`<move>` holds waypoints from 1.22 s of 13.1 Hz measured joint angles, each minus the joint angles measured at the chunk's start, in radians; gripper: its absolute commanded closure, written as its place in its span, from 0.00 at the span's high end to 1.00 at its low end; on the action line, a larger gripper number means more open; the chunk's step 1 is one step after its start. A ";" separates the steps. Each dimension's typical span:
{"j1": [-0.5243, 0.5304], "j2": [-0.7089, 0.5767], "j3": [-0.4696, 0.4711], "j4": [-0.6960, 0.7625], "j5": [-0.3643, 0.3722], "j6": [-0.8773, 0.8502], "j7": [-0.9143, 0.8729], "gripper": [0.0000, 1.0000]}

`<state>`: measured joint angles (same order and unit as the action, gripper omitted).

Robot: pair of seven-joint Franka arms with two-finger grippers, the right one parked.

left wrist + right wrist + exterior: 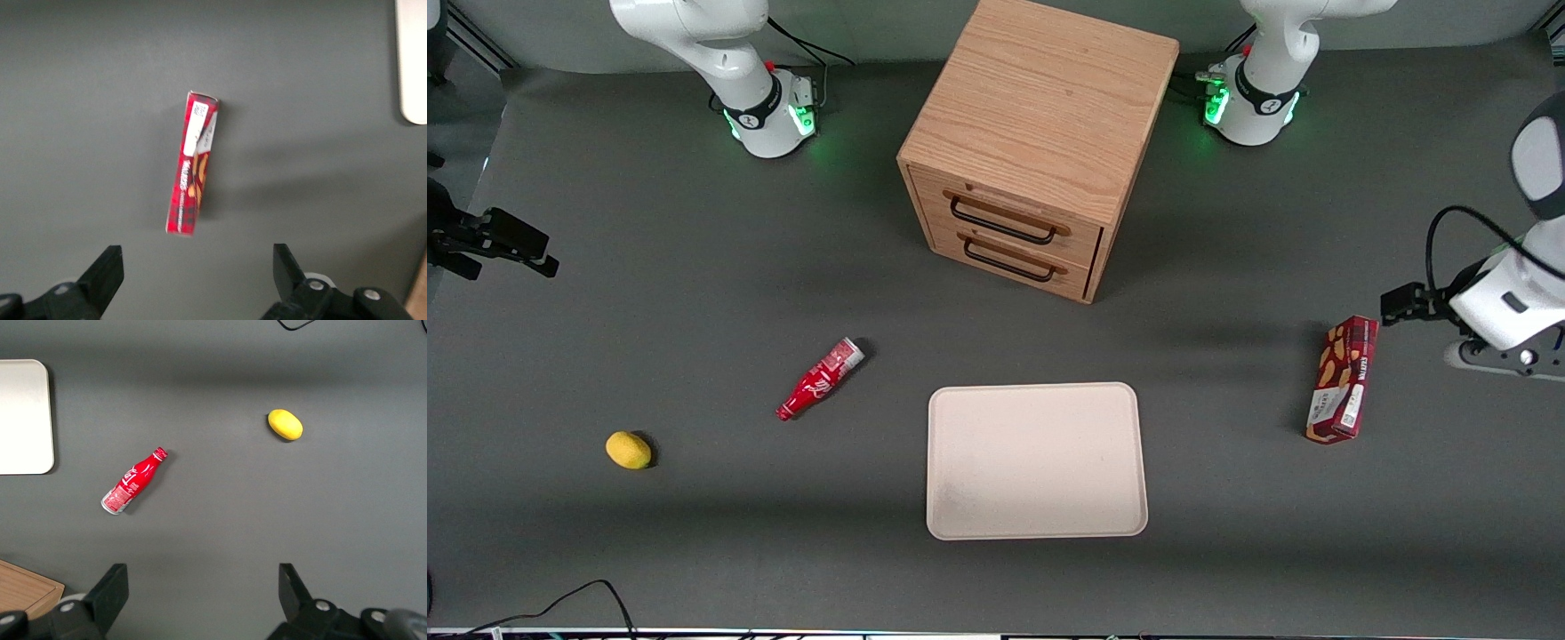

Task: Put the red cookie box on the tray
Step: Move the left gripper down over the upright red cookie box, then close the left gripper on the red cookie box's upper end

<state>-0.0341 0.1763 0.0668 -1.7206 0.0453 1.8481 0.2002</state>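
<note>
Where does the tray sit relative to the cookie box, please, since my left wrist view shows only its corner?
Observer: The tray lies beside the cookie box, toward the parked arm's end, with nothing on it.
Operator: What else is on the table?
Observer: A red bottle and a lemon lie farther toward that end.
Operator: And the gripper?
Observer: The gripper hovers, fingers open, by the box's end farther from the front camera.

Box (1343, 380): dark red, golden cookies, white label. Tray (1036, 460): plain beige. Gripper (197, 280), above the table near the box: black.
</note>
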 measured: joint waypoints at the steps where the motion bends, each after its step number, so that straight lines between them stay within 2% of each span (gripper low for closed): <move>1: 0.013 0.023 0.003 -0.024 0.000 0.053 0.026 1.00; 8: 0.054 0.221 -0.004 -0.104 -0.024 0.372 0.109 1.00; 16: 0.054 0.286 -0.007 -0.195 -0.039 0.558 0.191 1.00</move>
<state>0.0203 0.4626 0.0600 -1.9153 0.0068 2.4062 0.3916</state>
